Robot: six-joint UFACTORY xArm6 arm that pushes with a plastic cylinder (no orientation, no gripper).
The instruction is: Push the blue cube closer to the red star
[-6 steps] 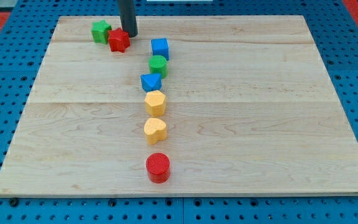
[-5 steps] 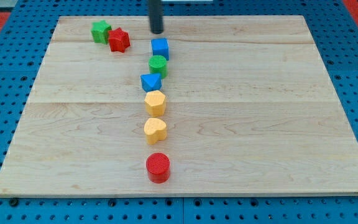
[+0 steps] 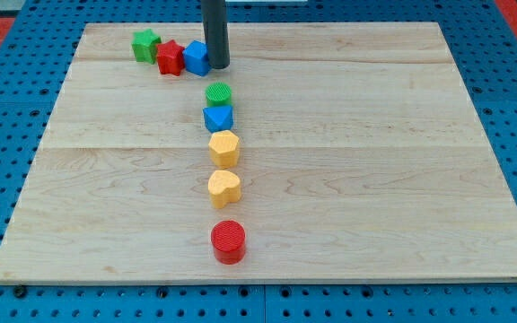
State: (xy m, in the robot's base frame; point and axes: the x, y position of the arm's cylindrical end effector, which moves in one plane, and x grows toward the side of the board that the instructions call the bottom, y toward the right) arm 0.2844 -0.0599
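Observation:
The blue cube [image 3: 196, 57] sits near the view's top left on the wooden board [image 3: 375, 161], touching the right side of the red star [image 3: 170, 57]. A green star [image 3: 145, 45] lies just left of the red star. My tip [image 3: 217, 65] stands against the blue cube's right side, with the dark rod rising out of the view's top.
Below the cube runs a column of blocks toward the view's bottom: a green cylinder [image 3: 219, 94], a blue block [image 3: 218, 117], a yellow block [image 3: 224, 147], a yellow heart-like block [image 3: 224, 188] and a red cylinder [image 3: 228, 241].
The tip went from the red star to the right, then came back left behind the blue cube. The blue cube slid left against the red star. The green cylinder shifted slightly left.

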